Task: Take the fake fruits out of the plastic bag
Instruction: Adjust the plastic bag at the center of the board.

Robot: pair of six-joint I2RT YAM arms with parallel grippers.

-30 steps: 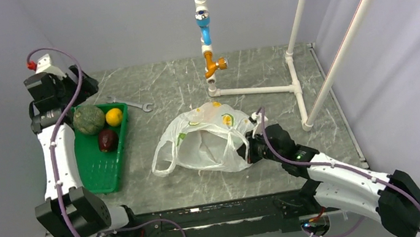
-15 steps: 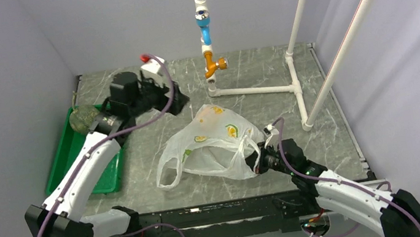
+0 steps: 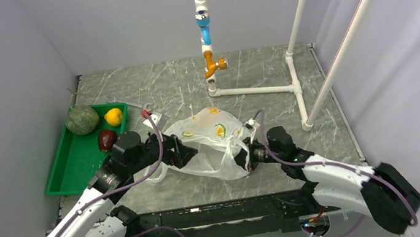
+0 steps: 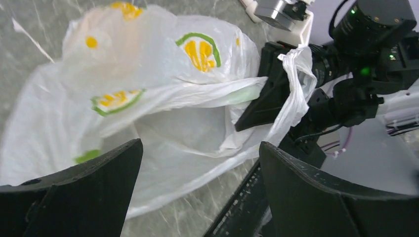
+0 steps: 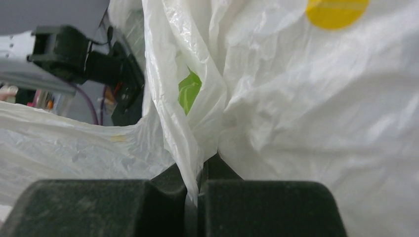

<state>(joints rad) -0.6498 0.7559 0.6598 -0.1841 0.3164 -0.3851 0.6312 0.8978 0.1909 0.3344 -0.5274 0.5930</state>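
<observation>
Between right claw [image 5: 197,173] tips, plastic bag [image 5: 306,113] pinched; left claw [image 4: 200,148] agape nearby

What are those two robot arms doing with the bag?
The right gripper is pinching a fold of the bag tight between its fingers. The left gripper is open and points at the bag, holding nothing. The melon, lemon and apple lie in the green tray on the left, out of the bag. The bag bulges, so it may not be empty.
</observation>
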